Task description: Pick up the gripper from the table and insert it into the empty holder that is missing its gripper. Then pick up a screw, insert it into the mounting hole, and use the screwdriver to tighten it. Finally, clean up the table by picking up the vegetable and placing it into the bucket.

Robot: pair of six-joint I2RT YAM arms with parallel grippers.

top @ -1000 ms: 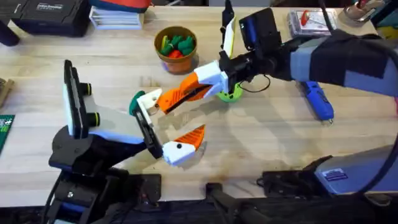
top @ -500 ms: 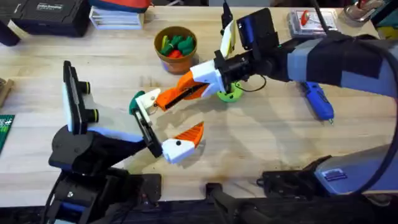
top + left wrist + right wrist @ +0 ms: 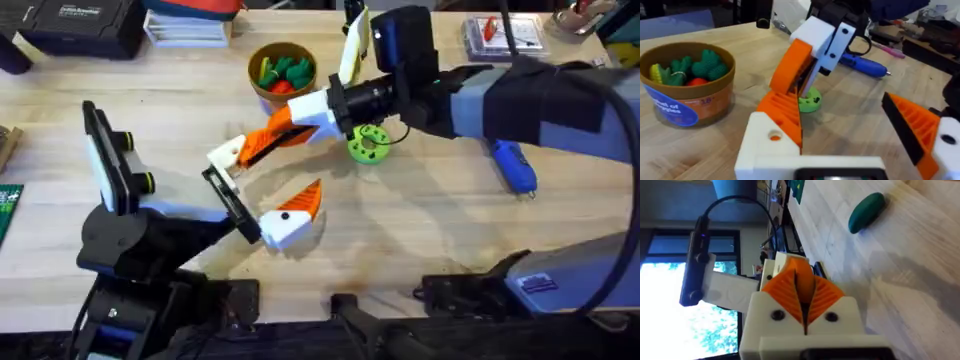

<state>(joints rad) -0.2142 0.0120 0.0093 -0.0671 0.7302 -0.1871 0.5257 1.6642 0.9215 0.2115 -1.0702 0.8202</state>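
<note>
1. Worktop (image 3: pixel 450 230): pale wood, with both arms meeting left of its centre.
2. Right claw (image 3: pixel 250 150): it reaches across from the right edge. Its orange ribbed pads stand apart in a V with an orange piece between them, and its tips touch the upper end of the gripper. Whether they pinch the gripper cannot be told.
3. Left claw (image 3: pixel 265 180): it comes in from the near left corner and stands spread wide. One white finger block with an orange pad sits toward the near edge, and the other finger points toward the far edge and meets the right claw.
4. The bucket (image 3: pixel 283 75): an orange-brown pot near the far edge, about the middle, upright and holding green, yellow and red toy pieces. It stands just beyond the joined claws.
5. The screwdriver (image 3: pixel 512 165): the blue tool lies flat toward the right edge, well apart from both claws and partly under the right arm.
6. Green disc (image 3: pixel 368 143): it lies flat on the worktop just beside the right arm's wrist, between the bucket and the screwdriver.
7. The holder (image 3: pixel 765 150): the white block of the left claw's farther finger.
8. The gripper (image 3: pixel 785 112): the orange ribbed wedge sits against the holder, directly under the right claw's tips.
9. The vegetable (image 3: pixel 867 212): a dark green oblong lying on bare worktop in the right wrist view, apart from the right claw.
</note>
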